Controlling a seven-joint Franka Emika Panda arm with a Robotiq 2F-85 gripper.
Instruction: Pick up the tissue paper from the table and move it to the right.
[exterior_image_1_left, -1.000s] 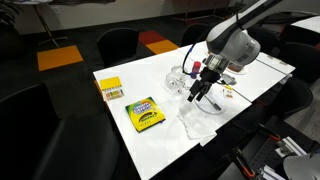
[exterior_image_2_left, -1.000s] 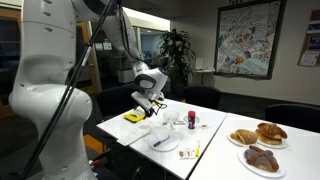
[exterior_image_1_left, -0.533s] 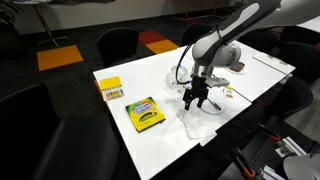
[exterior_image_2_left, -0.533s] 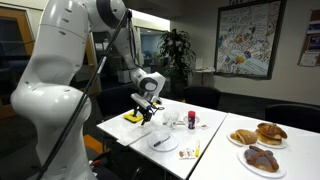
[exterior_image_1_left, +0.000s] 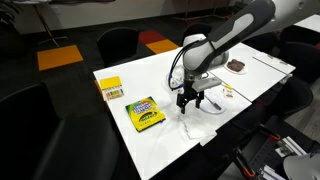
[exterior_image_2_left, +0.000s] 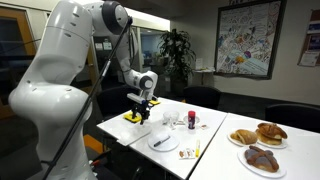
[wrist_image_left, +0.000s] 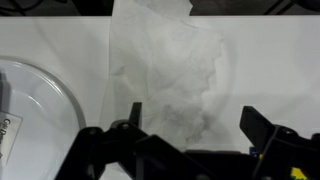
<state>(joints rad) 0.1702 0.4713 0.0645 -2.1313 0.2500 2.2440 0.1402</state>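
Your gripper (exterior_image_1_left: 189, 101) hangs with jaws spread wide (nothing held) just over the tissue paper (wrist_image_left: 165, 70), which lies flat near one long edge of the table (exterior_image_1_left: 160, 150), beside a round plate (wrist_image_left: 35, 100).

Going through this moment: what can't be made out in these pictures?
Wrist view: the near edge of the tissue paper is hidden behind the gripper.
Wrist view: the plate is cut off by the left edge.
Exterior view: the print on the yellow box is too small to read.
Both exterior views: whether the gripper touches the tissue paper is too small to tell.
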